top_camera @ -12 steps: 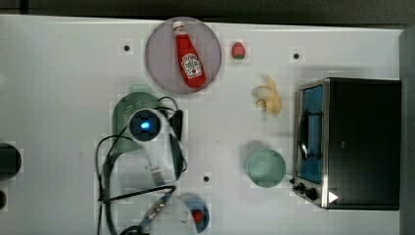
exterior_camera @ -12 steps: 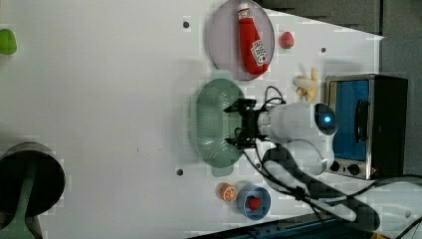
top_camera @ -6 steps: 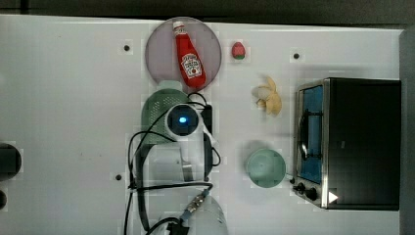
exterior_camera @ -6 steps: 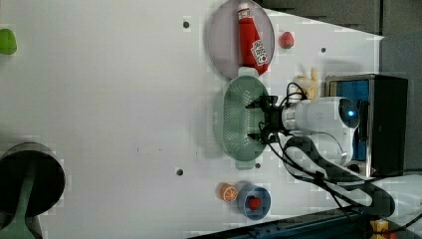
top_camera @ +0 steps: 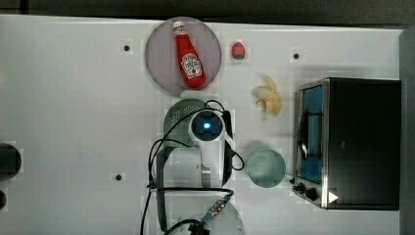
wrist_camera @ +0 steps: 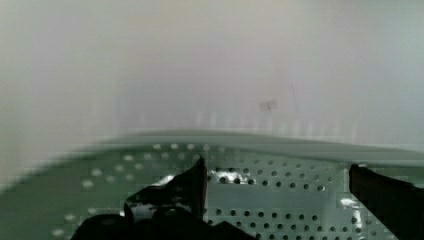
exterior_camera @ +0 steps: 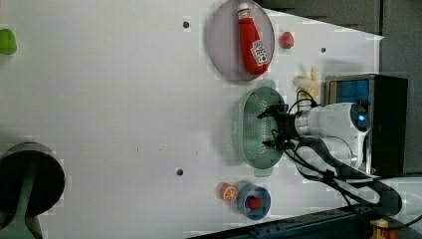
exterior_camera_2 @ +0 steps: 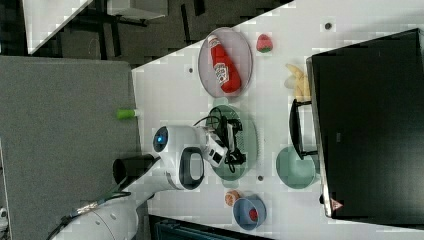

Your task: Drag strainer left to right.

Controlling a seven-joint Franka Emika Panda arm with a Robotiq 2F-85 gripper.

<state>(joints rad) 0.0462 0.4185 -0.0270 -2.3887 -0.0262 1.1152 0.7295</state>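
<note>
Where arm covers, strainer perforations

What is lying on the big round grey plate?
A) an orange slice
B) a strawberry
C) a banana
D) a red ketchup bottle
D: the red ketchup bottle lies on its side on the grey plate, while the banana and the strawberry sit on the bare table to the top view's right of it, and the orange slice lies far from the plate, beside a blue bowl.
</note>
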